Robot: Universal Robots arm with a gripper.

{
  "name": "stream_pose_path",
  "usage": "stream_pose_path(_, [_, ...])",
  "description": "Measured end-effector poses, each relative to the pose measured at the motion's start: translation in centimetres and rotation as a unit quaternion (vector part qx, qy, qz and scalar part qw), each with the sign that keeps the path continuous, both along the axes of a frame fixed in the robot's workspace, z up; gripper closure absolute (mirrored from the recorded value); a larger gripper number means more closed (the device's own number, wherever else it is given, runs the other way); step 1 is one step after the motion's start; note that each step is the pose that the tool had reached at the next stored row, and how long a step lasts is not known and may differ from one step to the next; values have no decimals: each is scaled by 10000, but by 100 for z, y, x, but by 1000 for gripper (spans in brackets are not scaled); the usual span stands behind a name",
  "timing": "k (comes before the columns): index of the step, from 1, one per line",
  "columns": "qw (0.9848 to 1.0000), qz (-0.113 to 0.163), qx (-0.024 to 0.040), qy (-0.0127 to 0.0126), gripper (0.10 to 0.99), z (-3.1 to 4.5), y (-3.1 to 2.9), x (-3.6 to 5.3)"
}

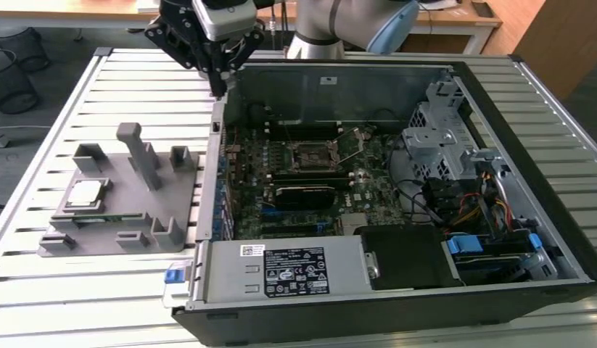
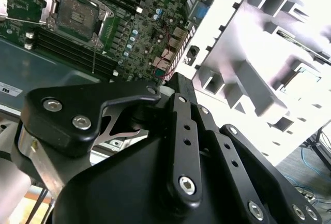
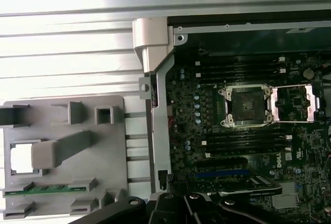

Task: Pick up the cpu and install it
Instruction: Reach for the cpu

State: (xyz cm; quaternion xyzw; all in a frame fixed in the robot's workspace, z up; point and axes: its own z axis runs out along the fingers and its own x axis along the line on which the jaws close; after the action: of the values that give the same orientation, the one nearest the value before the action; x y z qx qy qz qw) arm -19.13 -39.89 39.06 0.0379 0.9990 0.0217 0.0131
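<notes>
One cpu (image 1: 85,192) sits on grey fixture (image 1: 133,226); gripper (image 1: 219,88) hangs above case (image 1: 376,90) edge, well apart, jaws prob. closed, empty.

The word DELL can be made out on the motherboard. A large black-and-white label (image 1: 296,272) lies on the power supply (image 1: 228,279) at the end of the computer case (image 1: 376,322) farthest from the pincer (image 1: 219,90), with a small white sticker (image 1: 252,250) at its corner, and another white sticker (image 1: 326,80) sits on the case wall near the pincer. In the first wrist view, other white printed marks (image 3: 282,163) dot the motherboard (image 3: 207,131), too fine to tell.
</notes>
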Motion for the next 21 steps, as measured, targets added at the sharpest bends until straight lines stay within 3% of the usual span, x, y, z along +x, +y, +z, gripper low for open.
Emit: stream_pose_path(21, [10000,0,0,0,980,-16,0,-255])
